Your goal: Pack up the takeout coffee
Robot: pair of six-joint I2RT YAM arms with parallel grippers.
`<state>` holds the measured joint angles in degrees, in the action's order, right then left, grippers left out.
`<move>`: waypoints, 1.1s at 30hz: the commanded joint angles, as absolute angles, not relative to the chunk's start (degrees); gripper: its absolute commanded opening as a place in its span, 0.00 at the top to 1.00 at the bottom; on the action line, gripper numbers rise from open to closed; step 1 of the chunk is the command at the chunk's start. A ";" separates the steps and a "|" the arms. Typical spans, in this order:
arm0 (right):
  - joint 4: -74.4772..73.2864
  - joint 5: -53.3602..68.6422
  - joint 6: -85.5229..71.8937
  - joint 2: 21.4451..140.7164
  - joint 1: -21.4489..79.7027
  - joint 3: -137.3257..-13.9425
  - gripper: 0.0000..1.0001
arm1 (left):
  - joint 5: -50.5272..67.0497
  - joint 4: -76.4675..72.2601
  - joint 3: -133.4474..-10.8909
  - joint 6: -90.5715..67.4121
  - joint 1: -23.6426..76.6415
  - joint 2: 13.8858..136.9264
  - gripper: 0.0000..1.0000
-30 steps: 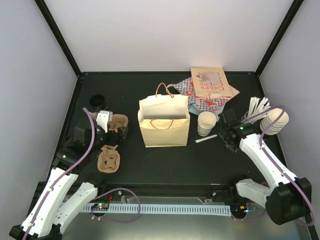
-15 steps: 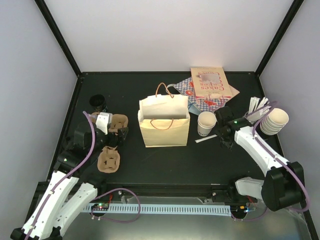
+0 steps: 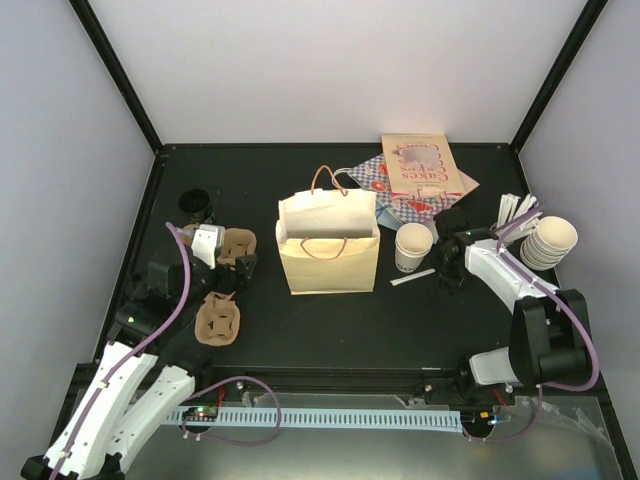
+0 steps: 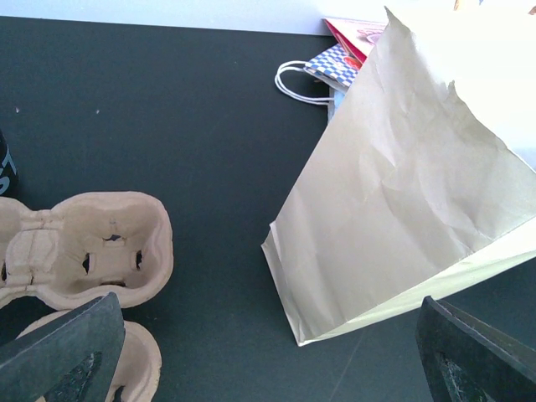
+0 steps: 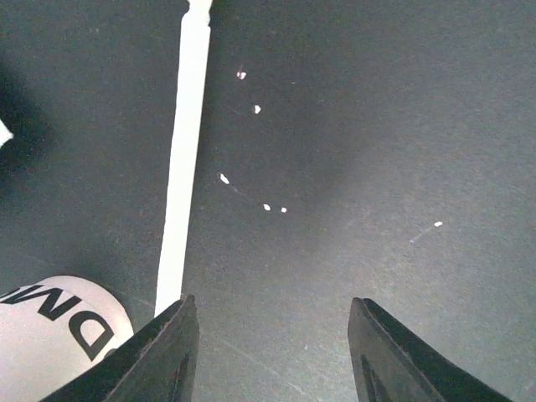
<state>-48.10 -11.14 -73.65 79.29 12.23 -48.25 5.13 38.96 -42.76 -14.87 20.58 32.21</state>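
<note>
Black desk (image 3: 330,320). Tan paper bag (image 3: 328,250) stands upright at its centre, mouth open.

Left claw (image 4: 272,356) hangs over the left side, fingers spread wide with nothing between them. Under it we see two brown cup carriers (image 3: 218,318).

Right claw (image 5: 268,352) sits low over the desk to the right of the bag, fingers apart with only bare desk between them.

A stack of cups (image 3: 550,240) is near the right edge. A lidless cup (image 3: 413,245) stands just beside the right claw.

The takeout coffee (image 3: 197,206), black lid on, stands at the far left behind the carriers, well apart from the bag. Neither claw holds it.

A thin white strip (image 5: 186,151) lies flat by the lidless cup.
</note>
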 commanded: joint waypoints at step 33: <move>-40.98 -4.07 -73.57 92.00 7.77 -52.47 0.54 | 2.39 37.60 -42.40 -14.13 20.13 30.37 0.02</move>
